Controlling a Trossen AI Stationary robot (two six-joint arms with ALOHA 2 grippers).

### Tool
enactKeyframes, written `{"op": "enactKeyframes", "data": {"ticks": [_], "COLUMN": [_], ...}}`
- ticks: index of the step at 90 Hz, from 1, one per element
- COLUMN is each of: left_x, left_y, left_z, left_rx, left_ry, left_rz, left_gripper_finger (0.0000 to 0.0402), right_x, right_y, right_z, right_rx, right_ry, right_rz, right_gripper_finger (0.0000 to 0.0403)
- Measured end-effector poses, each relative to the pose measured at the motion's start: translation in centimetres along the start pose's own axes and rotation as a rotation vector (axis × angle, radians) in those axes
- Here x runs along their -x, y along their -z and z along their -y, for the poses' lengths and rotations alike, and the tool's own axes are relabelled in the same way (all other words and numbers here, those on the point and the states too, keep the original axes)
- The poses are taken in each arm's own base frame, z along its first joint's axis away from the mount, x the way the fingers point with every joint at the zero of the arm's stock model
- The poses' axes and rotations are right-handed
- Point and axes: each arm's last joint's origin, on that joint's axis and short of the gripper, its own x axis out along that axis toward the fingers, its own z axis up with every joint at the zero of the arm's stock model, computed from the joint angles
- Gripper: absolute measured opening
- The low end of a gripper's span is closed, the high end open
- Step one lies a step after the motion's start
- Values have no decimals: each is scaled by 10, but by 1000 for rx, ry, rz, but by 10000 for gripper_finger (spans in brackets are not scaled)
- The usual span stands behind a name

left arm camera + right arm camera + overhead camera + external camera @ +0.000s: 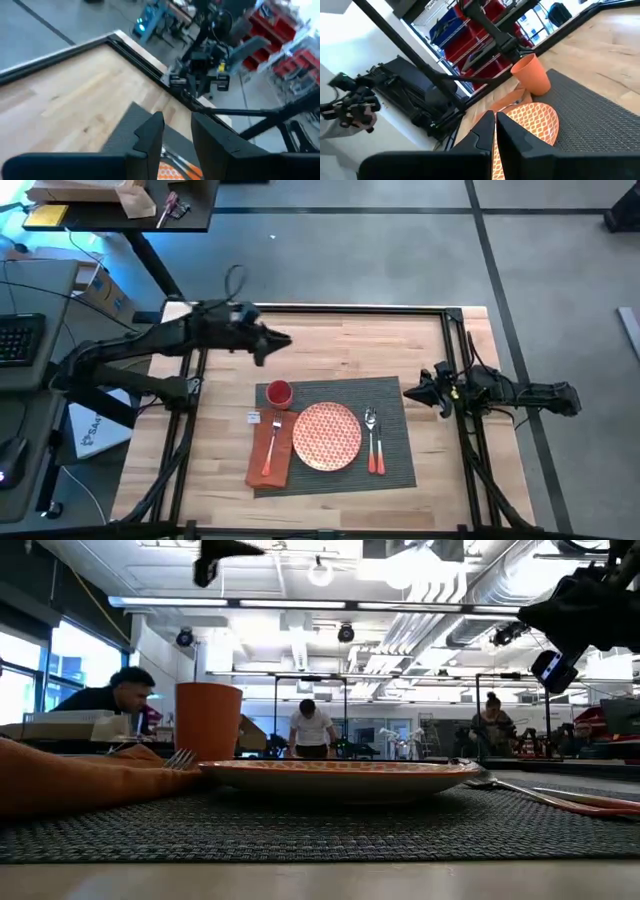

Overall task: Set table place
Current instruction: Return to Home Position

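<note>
Table (340,340): placemat (398,442) lies near the front edge, ready for a diner. Left gripper (285,340) hovers over bare wood, fingers narrowly apart, empty. Right gripper (410,393) sits by the mat's right edge, pinched closed on nothing. Plate (327,436) centred; napkin (258,465) left; cup (279,393) above it. Setting looks complete.
</note>
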Motion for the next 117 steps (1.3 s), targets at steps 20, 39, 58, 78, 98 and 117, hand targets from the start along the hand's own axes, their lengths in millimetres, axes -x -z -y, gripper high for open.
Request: {"op": "enactKeyframes", "data": {"ticks": [20, 39, 58, 78, 98, 117], "left_x": [34, 43, 38, 32, 32, 46], "left_y": [43, 85, 128, 161, 173, 183], "left_z": [-43, -72, -96, -116, -118, -103], "left_rx": [-17, -73, -35, 161, 109, 64], "left_ry": [20, 45, 93, 27, 40, 133], "left_rz": [132, 240, 311, 171, 21, -12], "left_gripper_finger": [41, 12, 3, 7, 7, 7], "right_x": [0, 0, 0, 0, 0, 0], "right_y": [0, 0, 0, 0, 0, 0], "right_z": [0, 0, 0, 0, 0, 0], "right_rx": [0, 0, 0, 0, 0, 0], "right_ry": [0, 1, 0, 0, 1, 0], "right_rz": [0, -1, -1, -1, -1, -1], "right_gripper_finger": [0, 0, 0, 0, 0, 0]}}
